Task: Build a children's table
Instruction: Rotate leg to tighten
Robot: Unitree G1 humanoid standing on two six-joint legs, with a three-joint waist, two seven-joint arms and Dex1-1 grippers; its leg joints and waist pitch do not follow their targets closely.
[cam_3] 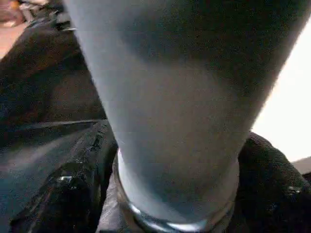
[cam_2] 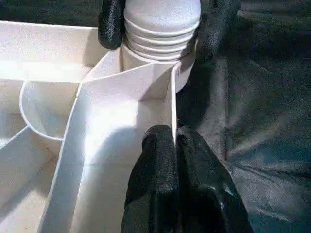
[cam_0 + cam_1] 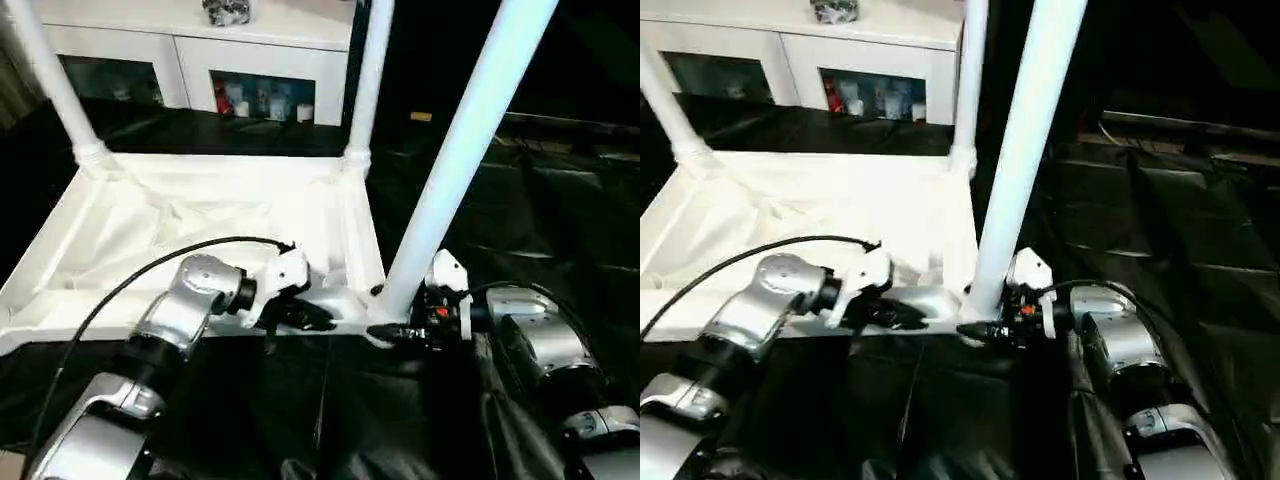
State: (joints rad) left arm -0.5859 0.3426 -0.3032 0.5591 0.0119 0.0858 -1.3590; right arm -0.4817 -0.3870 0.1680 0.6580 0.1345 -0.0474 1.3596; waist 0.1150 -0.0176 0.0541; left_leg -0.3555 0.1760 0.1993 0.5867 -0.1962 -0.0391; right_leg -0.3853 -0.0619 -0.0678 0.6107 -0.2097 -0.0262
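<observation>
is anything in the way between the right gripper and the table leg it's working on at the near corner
Nothing visible. The right gripper has its black fingers on either side of the near leg, right at its base where it meets the tabletop corner, with no object between them.

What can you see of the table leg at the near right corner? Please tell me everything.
The near right leg is a long, round, white plastic tube. It stands tilted in the corner socket of the upturned table top. The right claw has a black finger on each side of its base, and ribbed rings show at its foot.
</observation>
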